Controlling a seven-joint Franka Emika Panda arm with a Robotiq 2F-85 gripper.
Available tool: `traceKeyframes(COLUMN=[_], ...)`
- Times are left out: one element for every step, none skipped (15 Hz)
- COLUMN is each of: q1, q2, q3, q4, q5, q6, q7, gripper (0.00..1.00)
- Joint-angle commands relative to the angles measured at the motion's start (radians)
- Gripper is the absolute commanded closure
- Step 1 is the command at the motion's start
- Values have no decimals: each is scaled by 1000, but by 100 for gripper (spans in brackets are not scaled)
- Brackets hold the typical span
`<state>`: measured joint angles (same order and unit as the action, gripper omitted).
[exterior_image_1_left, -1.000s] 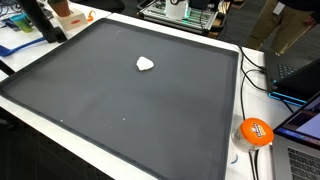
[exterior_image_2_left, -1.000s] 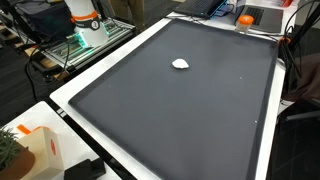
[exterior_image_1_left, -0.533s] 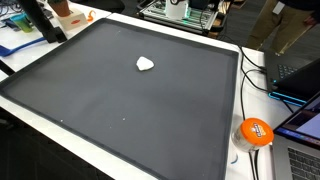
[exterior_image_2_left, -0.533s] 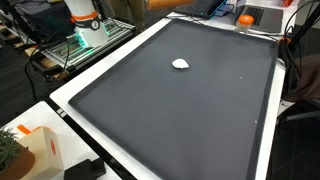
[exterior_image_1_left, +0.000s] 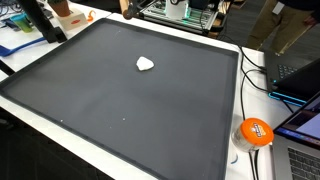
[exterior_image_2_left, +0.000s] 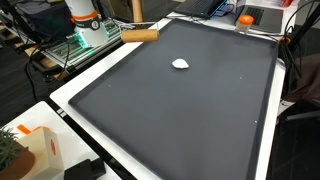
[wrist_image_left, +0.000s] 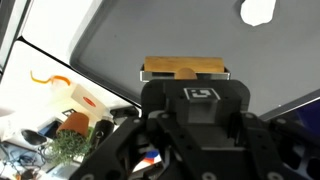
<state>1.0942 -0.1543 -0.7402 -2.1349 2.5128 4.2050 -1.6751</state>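
A white counter (exterior_image_1_left: 238, 110) carries a dark grey mat (exterior_image_1_left: 120, 110) that covers nearly all of its top, leaving a pale rim around it in both exterior views.

The end effector (wrist_image_left: 185, 78) fills the lower half of the wrist view, its black body wearing a square printed marker. Its jaws are closed on the handle of a wooden tool, whose head sits crosswise beyond the fingertips. In an exterior view the tool's head (exterior_image_2_left: 138, 34) shows as a tan bar at about 10 o'clock from the mat's centre, over the mat's edge and the pale rim. It is held in the air, clear of the surface.

Off the mat, at about 4 o'clock in an exterior view, a clear jar with an orange lid stands on the counter's corner beside dark cables.

A small white lump (exterior_image_2_left: 181, 64) lies alone on the mat, well apart from the tool's head and at about 4 o'clock from it in that exterior view. In the wrist view the white lump (wrist_image_left: 257, 11) sits at about 1 o'clock from the tool's head, at the top edge.
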Motion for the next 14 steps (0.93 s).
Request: traceKeyframes(q1=[65,120,149,162,168,218,248,245,274,315,348,381,439,500], q2=[-30,-63,-91,-110,-122,-113,-122,-84,-84,-96,-106,-110,-126,-120], q3=[-78,-141,-174,-186,-188,-234,-254,-253,-277,-310,-331,-351,-390,-431], q4=[-10,-13,-14,-15,-15,-4,-4,9,10,11,14,19,18,21], q5=[0,0,0,0,0,-1,-1,-1,-2,-3,-3,-3,-3,-3], q6=[2,3,4,5,6,27,25,7,5,-1,-10,-23,-28,-44], q7=[3,2,2,2,2,135,196,255,317,359,388,393,384,364], gripper=[53,53,53,53,78,78,78,78,78,78,78,78,78,78])
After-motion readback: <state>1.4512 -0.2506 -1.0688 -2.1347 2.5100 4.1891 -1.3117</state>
